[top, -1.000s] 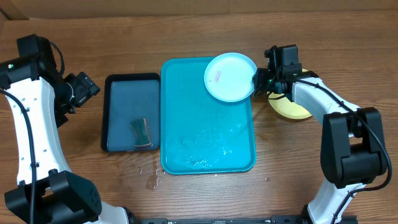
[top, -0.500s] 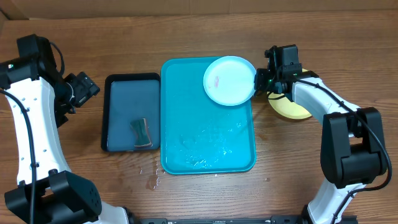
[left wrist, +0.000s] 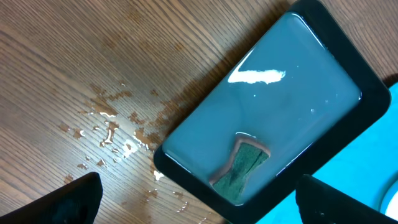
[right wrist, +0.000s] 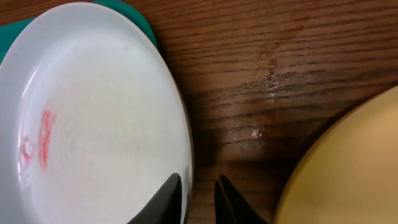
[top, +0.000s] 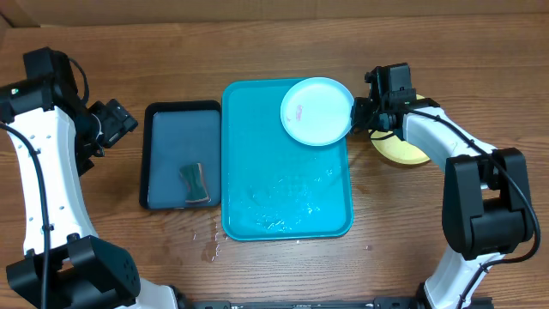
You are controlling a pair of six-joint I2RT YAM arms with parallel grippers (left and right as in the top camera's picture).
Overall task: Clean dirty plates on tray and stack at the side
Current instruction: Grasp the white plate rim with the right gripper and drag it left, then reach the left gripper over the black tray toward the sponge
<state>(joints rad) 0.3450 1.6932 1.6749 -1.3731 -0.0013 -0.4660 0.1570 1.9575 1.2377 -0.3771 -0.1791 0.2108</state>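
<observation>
The white plate lies flat in the upper right corner of the turquoise tray. It has a small pink smear on it. The right gripper has one finger on each side of the plate's rim, close together. I cannot tell if they squeeze it yet. The left gripper is spread wide with nothing in it.

The plate looks light and stiff, and I think it may be wet and slippery. The thin rim looks like the best place to hold it. A yellow plate sits on the table, right of the tray.
</observation>
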